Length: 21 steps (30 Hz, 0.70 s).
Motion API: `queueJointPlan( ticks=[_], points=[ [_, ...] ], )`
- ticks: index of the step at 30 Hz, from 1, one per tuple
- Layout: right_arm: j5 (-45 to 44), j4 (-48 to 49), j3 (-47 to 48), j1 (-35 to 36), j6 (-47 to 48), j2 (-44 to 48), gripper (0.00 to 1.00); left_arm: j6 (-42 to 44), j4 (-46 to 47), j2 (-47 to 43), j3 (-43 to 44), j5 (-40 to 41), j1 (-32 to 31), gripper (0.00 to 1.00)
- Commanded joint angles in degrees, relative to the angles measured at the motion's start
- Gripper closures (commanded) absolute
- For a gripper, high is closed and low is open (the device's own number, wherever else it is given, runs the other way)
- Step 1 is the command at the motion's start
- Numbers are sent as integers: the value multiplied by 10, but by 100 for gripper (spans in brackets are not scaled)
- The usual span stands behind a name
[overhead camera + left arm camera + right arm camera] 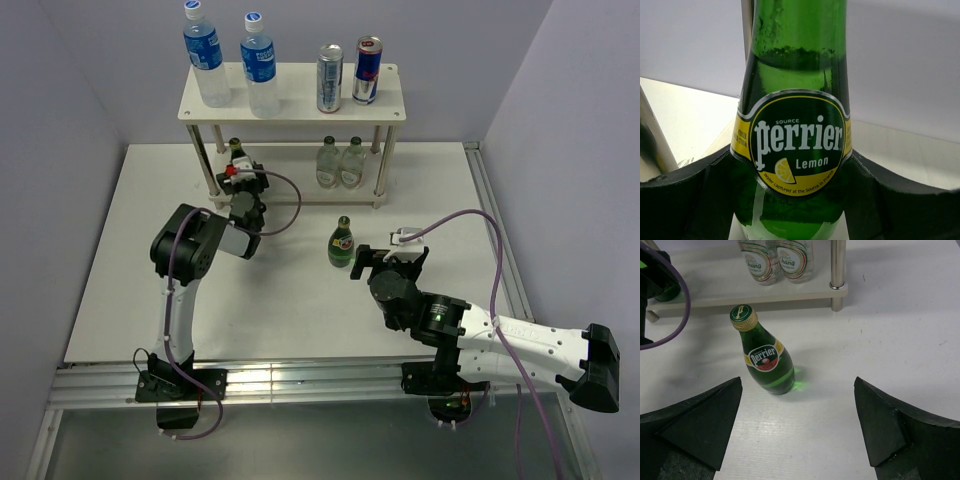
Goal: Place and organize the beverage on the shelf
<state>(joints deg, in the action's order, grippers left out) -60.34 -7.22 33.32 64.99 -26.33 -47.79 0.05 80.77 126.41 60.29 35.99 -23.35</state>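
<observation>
The shelf (292,98) stands at the back. Its top board holds two blue-labelled plastic bottles (208,65) and two slim cans (348,75). My left gripper (241,178) is shut on a green Perrier Lemon bottle (237,155) at the left end of the lower tier. In the left wrist view this bottle (795,140) fills the space between the fingers (685,200); its base is hidden. A second green Perrier bottle (341,242) stands upright on the table in front of the shelf. My right gripper (385,258) is open just right of it. In the right wrist view that bottle (767,365) stands ahead and left of the gripper (799,432).
Two clear glass bottles (340,163) stand side by side on the right half of the lower tier and show in the right wrist view (777,260). A shelf leg (837,267) stands right of them. The left arm's purple cable (290,195) loops in front of the shelf.
</observation>
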Motion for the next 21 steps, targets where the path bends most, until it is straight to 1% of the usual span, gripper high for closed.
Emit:
queueJointPlan(
  ticks=[1,2,5,8,14,21],
  points=[
    [-6,15,0,-4,-4,9,0,-7,258,31,-11,22,-12,31],
    [-6,15,1,-5,-3,9,0,14,258,32,-10,29,-13,28],
    [-7,14,0,-4,-4,11,0,25,258,28,-12,35,-16,11],
    [-7,13,-2,-5,-8,16,0,31,258,18,-25,34,-20,6],
    [-10,6,-4,-5,-13,30,0,39,258,0,-50,50,-26,3],
    [-17,1,-4,-4,-16,47,0,50,257,-44,-107,66,-42,1]
  ],
)
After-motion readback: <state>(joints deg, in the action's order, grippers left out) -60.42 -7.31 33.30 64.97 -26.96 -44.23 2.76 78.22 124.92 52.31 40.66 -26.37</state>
